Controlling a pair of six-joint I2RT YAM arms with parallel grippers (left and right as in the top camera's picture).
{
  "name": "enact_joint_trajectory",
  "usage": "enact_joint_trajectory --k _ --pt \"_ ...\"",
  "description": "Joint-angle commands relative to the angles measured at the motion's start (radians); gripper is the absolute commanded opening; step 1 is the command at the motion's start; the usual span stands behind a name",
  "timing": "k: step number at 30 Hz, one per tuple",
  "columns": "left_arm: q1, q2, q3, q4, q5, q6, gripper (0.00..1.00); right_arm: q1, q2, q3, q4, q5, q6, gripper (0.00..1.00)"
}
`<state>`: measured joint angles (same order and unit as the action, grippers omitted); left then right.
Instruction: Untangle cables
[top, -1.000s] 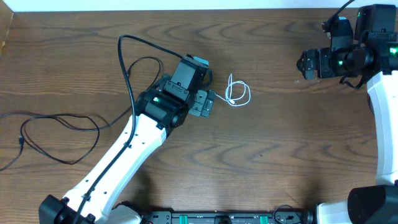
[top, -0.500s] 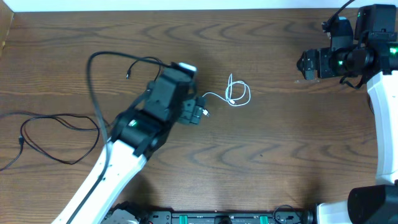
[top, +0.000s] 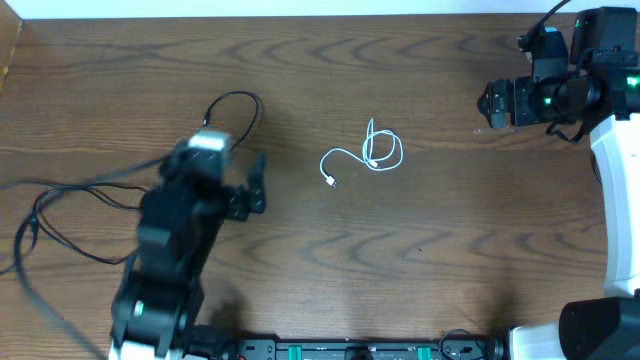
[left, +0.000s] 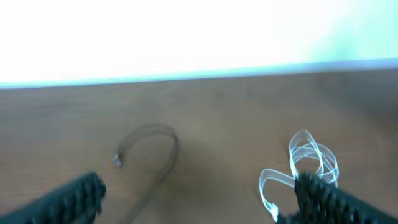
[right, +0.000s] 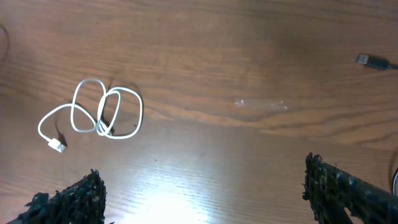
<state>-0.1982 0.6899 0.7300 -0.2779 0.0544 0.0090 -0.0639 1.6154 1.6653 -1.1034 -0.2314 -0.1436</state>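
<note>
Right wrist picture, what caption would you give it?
White cable lies looped on the table, ahead of the open right gripper.

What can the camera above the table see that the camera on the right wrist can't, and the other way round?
Only the overhead view shows the left gripper, open, and the long black cables trailing over the left part of the table. Only the right wrist view shows a small dark plug at its top right edge, and the right gripper up close with its fingertips wide apart. Both show the white cable, loosely coiled and lying free on the wooden table.
</note>
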Motion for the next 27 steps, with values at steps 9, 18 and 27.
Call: enact_joint_trajectory --k 9,18,27 --pt "0.246 -0.449 -0.390 0.268 0.104 0.020 0.98 0.004 -0.003 0.003 -0.001 0.001 -0.015 0.99" --pt "0.325 -0.579 -0.493 0.317 0.183 0.020 0.98 0.004 -0.003 0.003 -0.001 0.001 -0.015 0.99" --pt "0.338 -0.666 -0.615 0.319 0.170 0.020 0.98 0.004 -0.003 0.003 -0.001 0.001 -0.015 0.99"
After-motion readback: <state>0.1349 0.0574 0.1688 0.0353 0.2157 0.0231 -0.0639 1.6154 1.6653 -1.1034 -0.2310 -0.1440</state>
